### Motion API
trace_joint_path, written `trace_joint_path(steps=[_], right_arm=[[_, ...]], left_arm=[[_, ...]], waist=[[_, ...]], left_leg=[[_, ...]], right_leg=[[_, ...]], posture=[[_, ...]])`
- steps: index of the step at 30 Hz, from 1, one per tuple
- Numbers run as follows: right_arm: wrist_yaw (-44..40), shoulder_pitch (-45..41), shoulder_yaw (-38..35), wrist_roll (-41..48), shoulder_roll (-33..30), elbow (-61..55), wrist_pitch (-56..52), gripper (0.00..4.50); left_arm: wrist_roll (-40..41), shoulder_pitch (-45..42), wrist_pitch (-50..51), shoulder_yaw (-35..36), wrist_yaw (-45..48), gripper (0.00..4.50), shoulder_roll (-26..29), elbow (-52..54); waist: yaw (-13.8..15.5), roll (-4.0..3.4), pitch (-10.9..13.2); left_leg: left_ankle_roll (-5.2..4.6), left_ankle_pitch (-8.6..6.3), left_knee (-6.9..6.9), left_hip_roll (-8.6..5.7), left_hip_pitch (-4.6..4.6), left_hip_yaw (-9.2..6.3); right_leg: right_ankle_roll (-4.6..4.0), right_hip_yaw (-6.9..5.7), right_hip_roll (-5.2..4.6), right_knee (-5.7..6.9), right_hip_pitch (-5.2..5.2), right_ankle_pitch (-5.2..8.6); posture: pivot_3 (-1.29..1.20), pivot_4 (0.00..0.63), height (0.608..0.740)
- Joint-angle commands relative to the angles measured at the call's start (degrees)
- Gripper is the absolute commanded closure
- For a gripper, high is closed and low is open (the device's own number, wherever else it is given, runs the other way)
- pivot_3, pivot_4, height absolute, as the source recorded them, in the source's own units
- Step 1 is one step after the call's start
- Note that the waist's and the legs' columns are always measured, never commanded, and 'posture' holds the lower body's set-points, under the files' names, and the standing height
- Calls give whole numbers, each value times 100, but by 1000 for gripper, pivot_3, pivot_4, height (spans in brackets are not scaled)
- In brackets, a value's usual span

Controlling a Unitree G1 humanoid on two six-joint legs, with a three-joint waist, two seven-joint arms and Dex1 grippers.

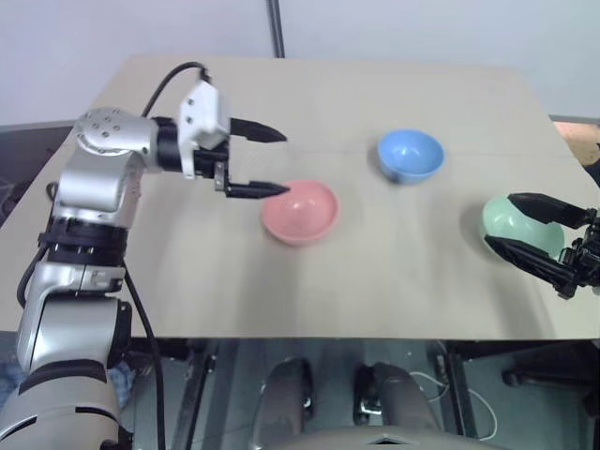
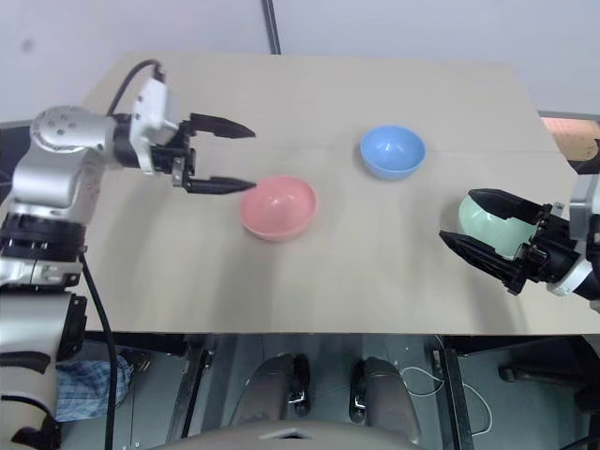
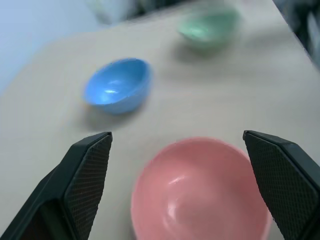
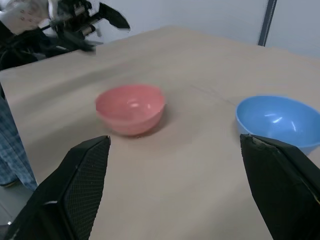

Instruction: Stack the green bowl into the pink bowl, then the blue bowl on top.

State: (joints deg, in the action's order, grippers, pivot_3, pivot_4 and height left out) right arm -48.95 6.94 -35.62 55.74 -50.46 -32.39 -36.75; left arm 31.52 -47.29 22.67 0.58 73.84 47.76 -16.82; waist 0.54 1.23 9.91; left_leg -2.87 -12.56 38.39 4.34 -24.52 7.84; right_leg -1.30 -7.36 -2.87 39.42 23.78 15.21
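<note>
The pink bowl (image 1: 300, 211) stands upright and empty at the middle of the tan table (image 1: 328, 94). My left gripper (image 1: 281, 162) hovers open just left of it, level, one finger over the bowl's left rim, nothing held. In the left wrist view the pink bowl (image 3: 200, 195) lies between and just past the open fingers. The blue bowl (image 1: 410, 155) sits empty farther back and right. The green bowl (image 1: 520, 225) stands near the right edge. My right gripper (image 1: 497, 222) is open, its fingers overlapping the green bowl in the eye views; its wrist view looks toward the pink bowl (image 4: 131, 107) and blue bowl (image 4: 277, 120).
The table's front edge runs close below the bowls, and its right edge lies just past the green bowl. A dark pole (image 1: 275, 28) rises behind the table. An orange object (image 1: 577, 141) sits off the right edge. Blue checked fabric (image 2: 80, 384) shows below the left side.
</note>
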Motion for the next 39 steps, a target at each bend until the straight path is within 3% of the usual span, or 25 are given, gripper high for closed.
trace_joint_path(steps=[1, 5, 10, 16, 19, 31, 34, 39], right_arm=[[139, -175, -31, -159, -97, 77, 76, 0], [95, -179, 53, -373, -126, 236, 77, 0], [500, -387, 684, -1288, -515, 827, -205, 0], [961, -921, 1585, -2056, -975, 1437, -924, 0], [1038, -1081, 1831, -2242, -1134, 1496, -1278, 0], [1221, -1083, 2931, -3407, -1832, 1292, -1878, 0], [1143, -1083, 3104, -3608, -1841, 1230, -1802, 765], [1027, -1117, 3136, -3714, -1783, 1215, -1734, 2568]], left_arm=[[945, 287, 1199, 1160, -360, 64, 226, 89], [1459, 1008, 1775, 2025, -146, 64, 637, 369], [1586, 1590, 1904, 2268, 446, 64, 1060, 651], [1479, 2091, 1557, 2148, 1469, 64, 1329, 965], [1054, 2212, 985, 1902, 1794, 64, 1394, 949], [1019, 2306, -166, 962, 1866, 64, 1754, 691], [1056, 2221, -278, 799, 1866, 0, 1775, 602], [1102, 2199, -397, 660, 1866, 0, 1808, 567]], waist=[[5, 1, 0], [5, 0, 0], [47, 3, -2], [25, 0, -1], [20, -3, -1], [19, -8, 2], [19, -9, 2], [21, -9, 2]], left_leg=[[0, 0, 2, 0, -1, 0], [0, 0, 2, 0, 4, 5], [-2, -2, 2, -6, 3, 0], [-21, -13, 2, -7, 3, 0], [-17, -11, -2, -6, -2, 1], [-21, -15, -6, -5, -14, 6], [-22, -15, -6, -5, -16, 8], [-22, -15, -6, -5, -21, 11]], right_leg=[[0, -1, 0, 3, 0, 0], [-1, 2, -3, 6, 0, 0], [-2, -11, -16, 8, -1, 1], [-4, -13, -25, 16, 2, 2], [-8, -11, -22, 29, 15, 4], [-9, -8, -25, 25, 32, 5], [-8, -7, -24, 25, 34, 5], [-8, -4, -24, 25, 40, 5]], posture=[[0, 150, 740], [0, 150, 740], [0, 150, 740], [0, 150, 740], [0, 150, 740], [0, 150, 740], [0, 150, 740], [0, 150, 740]])
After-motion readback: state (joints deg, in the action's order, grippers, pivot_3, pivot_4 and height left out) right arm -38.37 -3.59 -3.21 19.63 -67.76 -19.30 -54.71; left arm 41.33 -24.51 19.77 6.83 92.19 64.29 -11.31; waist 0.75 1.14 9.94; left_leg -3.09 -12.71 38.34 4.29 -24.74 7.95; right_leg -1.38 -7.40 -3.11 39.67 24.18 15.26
